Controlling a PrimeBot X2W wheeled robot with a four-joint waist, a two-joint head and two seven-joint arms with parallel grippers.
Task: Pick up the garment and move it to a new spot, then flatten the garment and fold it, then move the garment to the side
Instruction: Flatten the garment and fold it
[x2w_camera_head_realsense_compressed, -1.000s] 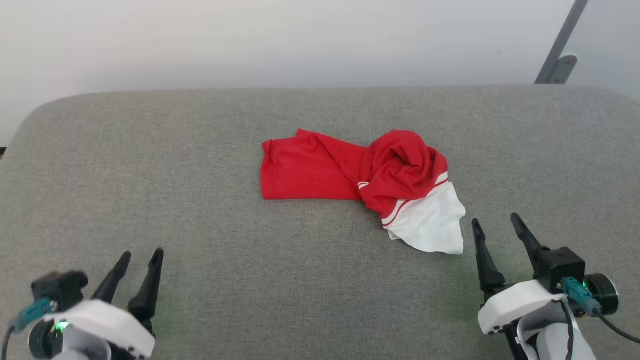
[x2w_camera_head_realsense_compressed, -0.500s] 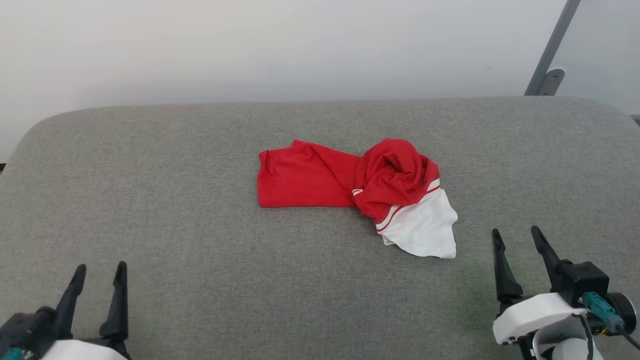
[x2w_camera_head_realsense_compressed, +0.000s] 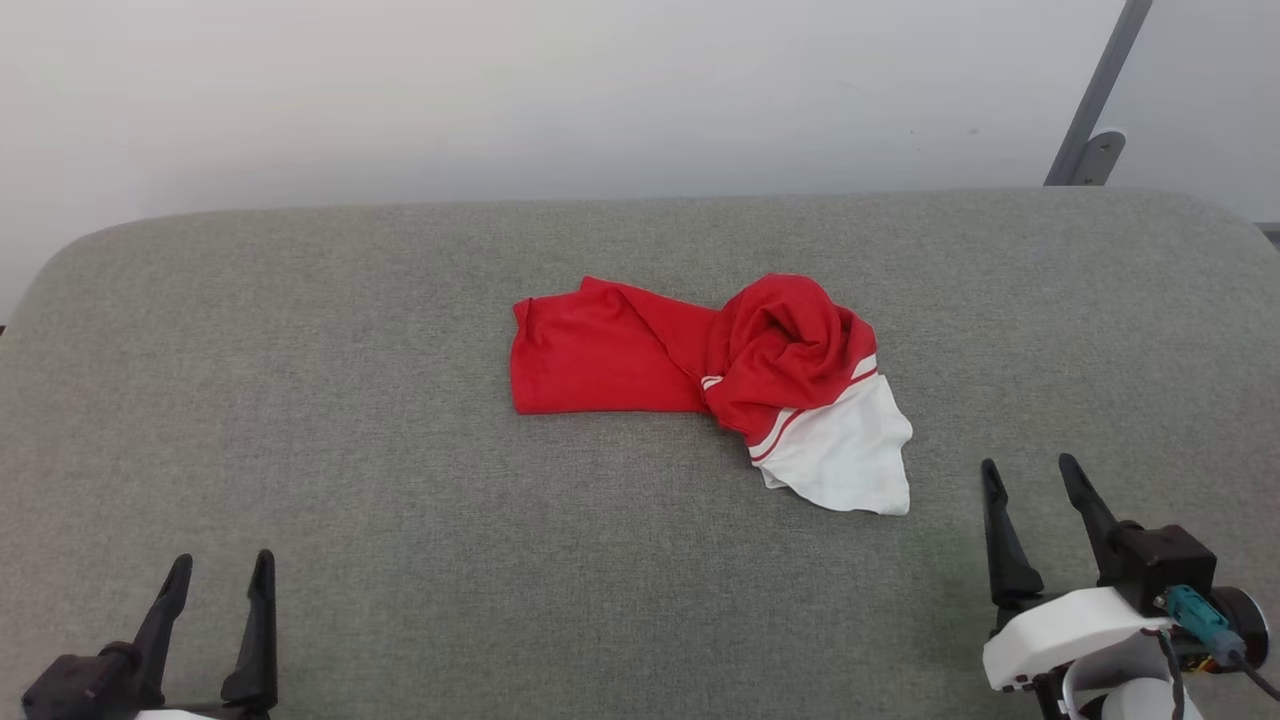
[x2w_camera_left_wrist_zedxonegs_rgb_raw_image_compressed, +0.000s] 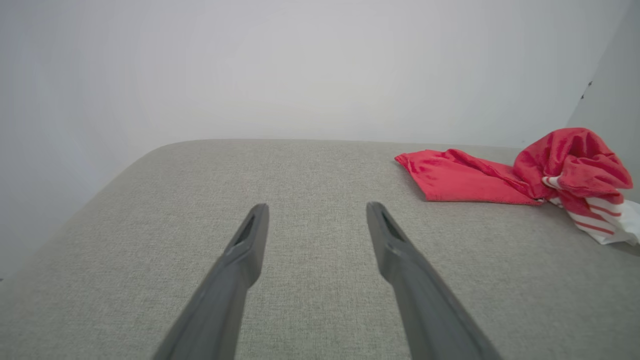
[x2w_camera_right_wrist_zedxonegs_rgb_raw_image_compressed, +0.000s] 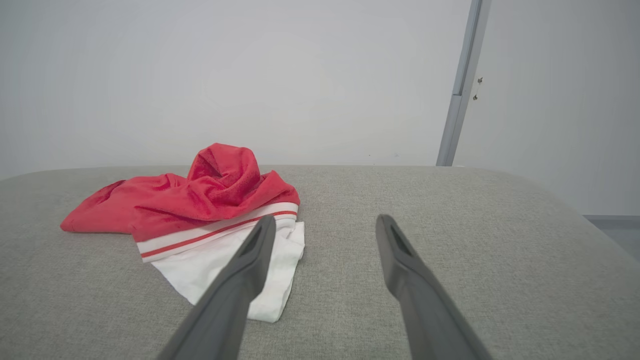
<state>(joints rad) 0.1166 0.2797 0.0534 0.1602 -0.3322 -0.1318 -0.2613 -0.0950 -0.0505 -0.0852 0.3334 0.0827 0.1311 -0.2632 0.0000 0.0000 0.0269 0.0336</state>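
Note:
The garment (x2w_camera_head_realsense_compressed: 700, 370) is a bright red T-shirt with a white sleeve and red-and-white stripe trim. It lies crumpled in the middle of the grey cushion, bunched high at its right end, white sleeve trailing toward me. My left gripper (x2w_camera_head_realsense_compressed: 222, 568) stands open at the lower left, far from the garment (x2w_camera_left_wrist_zedxonegs_rgb_raw_image_compressed: 520, 172), nothing between its fingers. My right gripper (x2w_camera_head_realsense_compressed: 1030, 468) is open at the lower right, a short way right of the white sleeve. In the right wrist view the garment (x2w_camera_right_wrist_zedxonegs_rgb_raw_image_compressed: 200, 200) lies left of the right gripper (x2w_camera_right_wrist_zedxonegs_rgb_raw_image_compressed: 322, 220).
A wide grey upholstered cushion (x2w_camera_head_realsense_compressed: 300, 400) with rounded corners carries everything; bare fabric surrounds the garment on all sides. A pale wall rises behind it. A grey metal post (x2w_camera_head_realsense_compressed: 1095, 110) with a bracket stands at the back right.
The head camera shifted, so the whole picture slid slightly down and left. My left gripper dropped lower in view and my right gripper sits further right; the garment lies as before.

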